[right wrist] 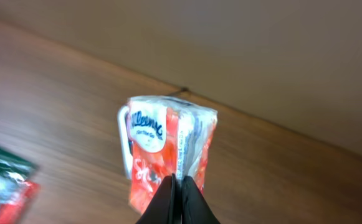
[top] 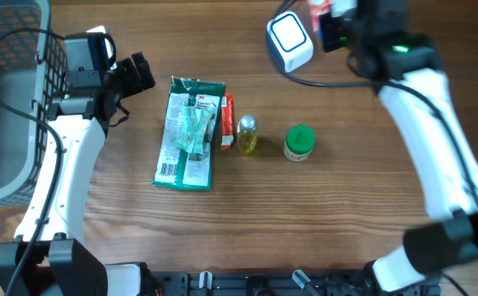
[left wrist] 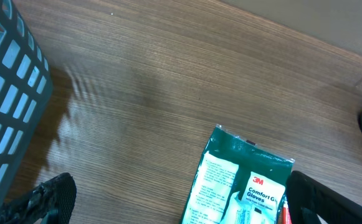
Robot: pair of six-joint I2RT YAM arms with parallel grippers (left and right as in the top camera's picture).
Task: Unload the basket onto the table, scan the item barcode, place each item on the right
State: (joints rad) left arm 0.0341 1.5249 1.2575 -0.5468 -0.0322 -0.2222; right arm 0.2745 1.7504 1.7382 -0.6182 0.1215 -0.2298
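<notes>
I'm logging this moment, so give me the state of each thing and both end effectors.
Left end effector: open, holding nothing.
Right end effector: shut on the tissue pack.
Tissue pack: held by one edge.
Gloves pack: lying flat, untouched.
Jar: upright, green lid on.
Small bottle: cap on.
Scanner: resting on the table.

You are looking at a mock shop checkout laid out on a wood-grain desk [top: 337, 214]. A white barcode scanner [top: 290, 39] sits at the far edge, a grey mesh basket [top: 8, 99] stands at the left, and packaged retail goods such as a pack of gloves [top: 187, 131] lie between them.
</notes>
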